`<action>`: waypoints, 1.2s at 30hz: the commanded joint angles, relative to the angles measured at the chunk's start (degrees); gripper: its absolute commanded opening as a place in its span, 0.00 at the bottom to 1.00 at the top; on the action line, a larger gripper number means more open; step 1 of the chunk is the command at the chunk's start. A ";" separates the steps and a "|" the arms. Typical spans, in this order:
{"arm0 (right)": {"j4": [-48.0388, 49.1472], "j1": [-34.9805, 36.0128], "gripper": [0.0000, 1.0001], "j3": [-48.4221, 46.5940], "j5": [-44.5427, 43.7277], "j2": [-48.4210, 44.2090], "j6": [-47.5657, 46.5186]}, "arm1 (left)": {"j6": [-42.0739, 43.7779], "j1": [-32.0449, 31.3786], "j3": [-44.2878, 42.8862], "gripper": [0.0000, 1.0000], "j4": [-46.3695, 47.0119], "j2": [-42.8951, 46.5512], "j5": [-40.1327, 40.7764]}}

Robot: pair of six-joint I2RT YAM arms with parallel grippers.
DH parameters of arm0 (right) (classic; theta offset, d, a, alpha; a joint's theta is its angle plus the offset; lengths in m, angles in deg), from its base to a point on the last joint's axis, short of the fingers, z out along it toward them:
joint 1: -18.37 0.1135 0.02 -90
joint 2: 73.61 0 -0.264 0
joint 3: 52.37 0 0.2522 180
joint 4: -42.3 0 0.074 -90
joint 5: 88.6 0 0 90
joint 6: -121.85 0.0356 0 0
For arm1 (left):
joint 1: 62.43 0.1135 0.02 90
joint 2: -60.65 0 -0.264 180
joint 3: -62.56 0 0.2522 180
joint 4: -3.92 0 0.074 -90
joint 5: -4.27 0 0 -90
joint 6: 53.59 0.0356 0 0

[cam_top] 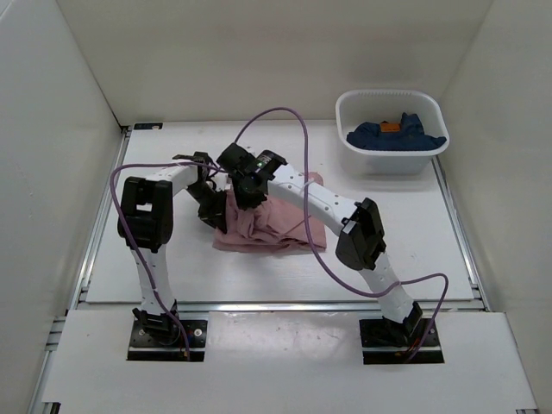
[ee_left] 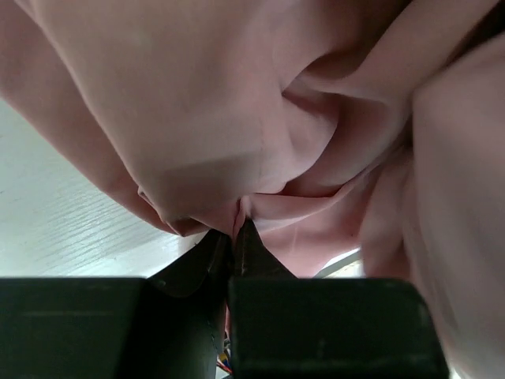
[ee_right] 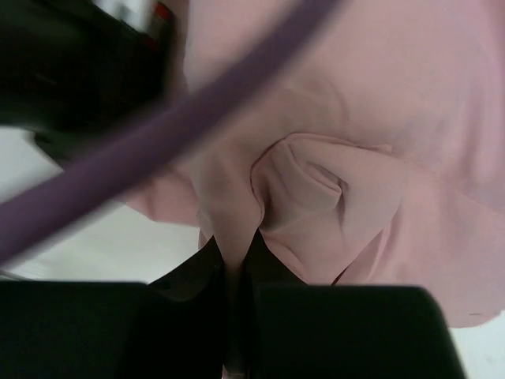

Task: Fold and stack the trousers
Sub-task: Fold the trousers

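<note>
1. Nearest the left wrist lens, the left fingers (ee_left: 251, 246) are clenched on a small pleat of the dusty-pink trousers (ee_left: 197, 103). The cloth balloons above the tips, and the white surface (ee_left: 55, 213) shows at 8 o'clock.
2. Nearest the right wrist lens, the right fingers (ee_right: 264, 257) are likewise pinched shut on a narrow fold of the same fabric. A purple cable (ee_right: 158, 134) cuts across that view from 8 o'clock to 1 o'clock.
3. From overhead, the trousers (cam_top: 267, 226) lie bunched at mid-surface. Both wrists crowd the heap's 10 o'clock corner, close together.
4. My worries:
   - Each pinch looks shallow on thin cloth, so I judge a quick lift could pull it free.
   - With the grips so near each other, I expect the legs would hang as a clump rather than spread.
   - The cable draped over the heap might snag the fabric.
   - The wrists might knock into each other.
5. Only the wrist views prove that cloth is between the tips; overhead, the arms hide that. Only the overhead view shows the heap's outline and the white bin (cam_top: 388, 164) at 1 o'clock, which holds a navy garment (cam_top: 397, 136).
</note>
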 commanded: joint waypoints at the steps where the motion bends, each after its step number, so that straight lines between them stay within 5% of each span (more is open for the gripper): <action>1: 8.49 0.78 0.00 -5.11 1.42 -1.77 2.45 | 0.40 -0.02 0.15 0.14 0.84 3.85 -2.87; 5: 9.82 0.79 0.07 -3.43 5.03 0.07 3.95 | 0.40 -0.02 0.15 0.14 1.46 4.38 -2.25; 6: 9.82 0.79 0.33 -4.92 5.03 1.21 3.16 | 0.40 -0.02 0.15 0.16 1.46 3.85 -2.25; 8: 10.43 0.79 0.56 -4.93 5.74 1.92 1.67 | 0.40 -0.02 -0.38 0.23 1.46 3.85 -1.03; 10: 12.37 0.79 0.75 -4.93 9.68 1.92 -0.17 | 0.40 2.43 -0.99 0.41 1.46 4.63 -0.23; 12: 13.51 1.31 0.85 -4.93 13.28 1.40 -3.60 | 0.40 6.54 -1.60 0.53 1.46 5.26 1.95; 16: 14.57 2.55 0.90 -0.03 10.85 -7.02 -8.18 | 0.40 15.17 -4.85 0.60 0.93 8.59 7.67; 18: 16.93 2.55 0.90 10.55 4.62 -15.42 -6.52 | 0.40 19.55 -6.87 0.60 0.93 12.01 10.04; 21: 22.56 0.88 0.85 22.72 1.70 -23.45 -2.32 | 0.40 20.55 -9.25 0.63 0.93 17.53 12.33; 24: 22.66 -3.24 0.58 34.24 1.08 -29.62 2.69 | 0.40 16.52 -12.32 0.64 0.40 21.59 12.34; 25: 22.66 -5.52 0.38 38.71 1.08 -30.15 3.59 | 0.40 11.63 -12.94 0.66 0.40 22.12 12.34; 28: 25.11 -10.09 0.10 47.85 6.07 -31.39 5.79 | 0.40 1.78 -13.47 0.67 1.10 22.13 10.32; 33: 34.68 -15.29 0.00 59.48 14.43 -32.44 9.83 | 0.40 -7.48 -4.35 0.60 5.93 19.67 14.43; 36: 38.90 -16.79 0.00 64.58 16.64 -32.44 12.03 | 0.40 -8.19 2.68 0.34 9.10 19.67 19.35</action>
